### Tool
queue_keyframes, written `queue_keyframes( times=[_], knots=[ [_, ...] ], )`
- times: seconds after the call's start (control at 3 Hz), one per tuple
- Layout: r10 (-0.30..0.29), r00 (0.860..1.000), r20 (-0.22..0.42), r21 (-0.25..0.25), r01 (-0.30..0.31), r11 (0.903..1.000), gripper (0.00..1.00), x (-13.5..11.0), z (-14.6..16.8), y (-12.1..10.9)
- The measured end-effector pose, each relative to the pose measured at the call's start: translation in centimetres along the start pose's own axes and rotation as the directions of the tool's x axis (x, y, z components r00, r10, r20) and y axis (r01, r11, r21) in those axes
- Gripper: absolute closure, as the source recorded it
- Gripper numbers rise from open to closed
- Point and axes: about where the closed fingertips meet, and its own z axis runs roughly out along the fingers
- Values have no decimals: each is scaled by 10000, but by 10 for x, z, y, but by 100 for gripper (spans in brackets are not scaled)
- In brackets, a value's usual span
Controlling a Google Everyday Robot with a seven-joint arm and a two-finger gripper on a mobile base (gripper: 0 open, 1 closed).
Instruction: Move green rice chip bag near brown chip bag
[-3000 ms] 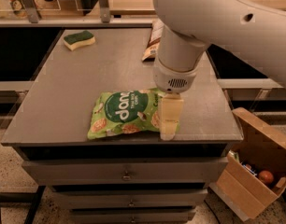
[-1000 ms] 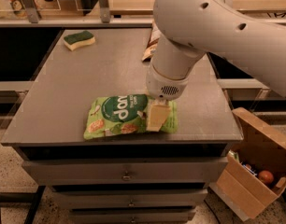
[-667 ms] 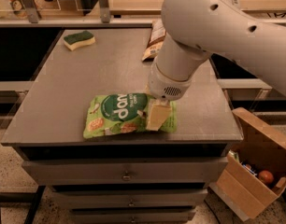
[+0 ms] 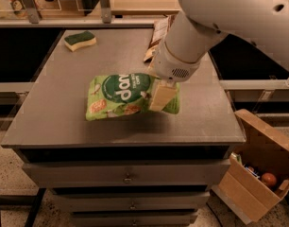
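Note:
The green rice chip bag [image 4: 123, 94], light green with a dark-green circle and white lettering, hangs slightly above the grey table [image 4: 50, 112], with its shadow under it. My gripper [image 4: 162, 95] is shut on the bag's right end; one cream finger [image 4: 162, 96] lies over the bag, the other is hidden. The brown chip bag [image 4: 158, 36] lies at the table's far edge, just behind my arm and partly hidden by it.
A green-topped yellow sponge [image 4: 80, 40] lies at the table's far left corner. An open cardboard box [image 4: 258, 167] with small items stands on the floor to the right. Drawers [image 4: 128, 178] run below the tabletop. A rail and shelf stand behind the table.
My gripper settled onto the green bag's right end and closed on it. The bag has now risen off the table and shifted toward the far side, nearer the brown bag.

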Motion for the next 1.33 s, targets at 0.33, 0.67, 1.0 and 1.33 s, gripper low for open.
queue_keyframes(
  times=[0.33,0.67,1.0,1.33],
  knots=[
    [34,9972,-746,569,9,9984,100,4,-18,-20],
    [334,9893,-1418,979,-195,9950,100,22,-25,-52],
    [610,9840,-1676,1362,-382,9899,100,43,-30,-88],
    [771,9838,-1617,1866,-462,9813,100,68,-34,-125]
  ],
)
